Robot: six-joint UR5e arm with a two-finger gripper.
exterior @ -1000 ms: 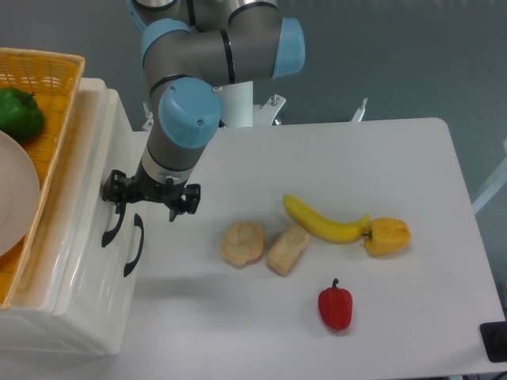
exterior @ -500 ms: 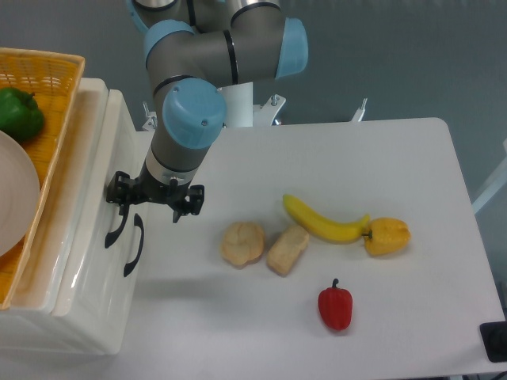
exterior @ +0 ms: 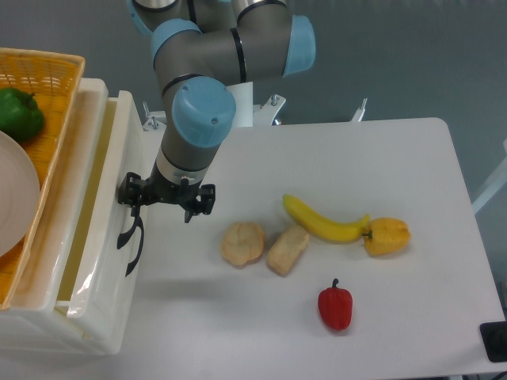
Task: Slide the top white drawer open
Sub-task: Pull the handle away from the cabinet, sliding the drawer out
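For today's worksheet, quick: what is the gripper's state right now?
Gripper: open, at the curved black handle of the glossy cream-white plastic top drawer.

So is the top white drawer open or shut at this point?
Partly open: the top white drawer juts out from the cabinet, exposing a yellowish gap, with the gripper at its handle.

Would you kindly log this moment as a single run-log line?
phase: pulling | gripper: at handle, open | top white drawer: partly open, gap visible | lower drawer: closed

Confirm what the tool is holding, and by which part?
The tool isn't closed on anything; it is open at the top white drawer's black handle, at the handle's upper end.
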